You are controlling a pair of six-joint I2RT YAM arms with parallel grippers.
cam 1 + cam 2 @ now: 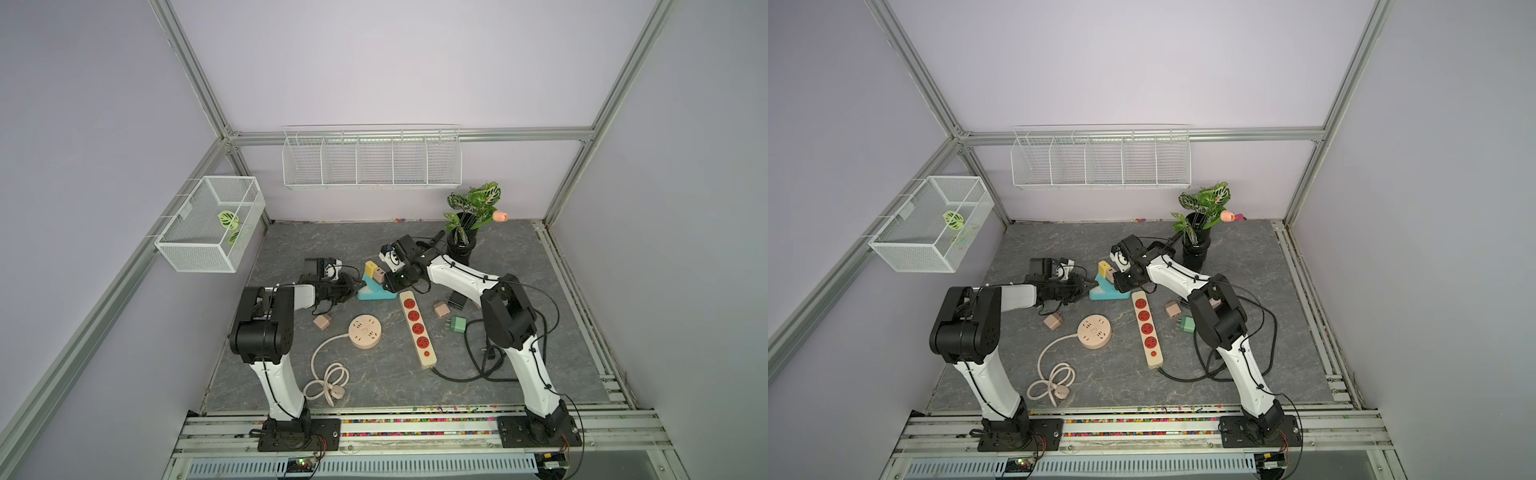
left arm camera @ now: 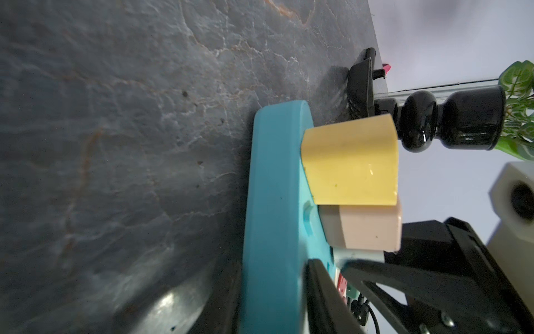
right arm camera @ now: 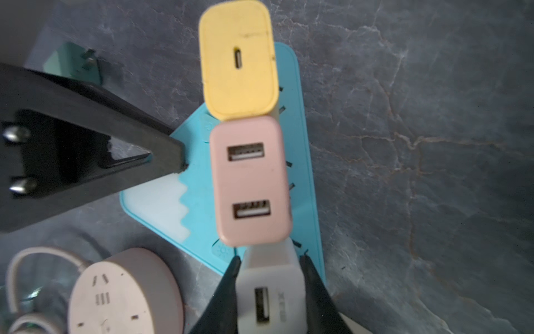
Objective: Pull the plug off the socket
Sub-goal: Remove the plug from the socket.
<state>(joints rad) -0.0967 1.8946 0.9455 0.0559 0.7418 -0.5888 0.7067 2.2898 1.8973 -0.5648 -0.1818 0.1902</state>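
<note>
Lilac walls in an aluminium frame close in a grey, marble-veined bench. The blue socket strip lies flat on it, and everything here is placed from that strip.

A long wire basket hangs on the back wall behind it. A mesh basket hangs on the side wall, out past the left arm. A black vase of leaves stands beyond the strip on the right arm's side, near it but apart. A red-outlet power strip lies just in front, one end close to it. A round beige socket with a coiled cord sits further forward. A beige adapter and a green adapter lie loose to either side.

The left claw is clenched, seemingly on the blue strip's edge, though that view is blurred. The right claw is clenched on the white plug, one finger on each flank. The plug stands upright in the strip, long axis vertical and USB port facing up. It ends a row: the pink adapter touches it, and the yellow adapter stands beyond that.
</note>
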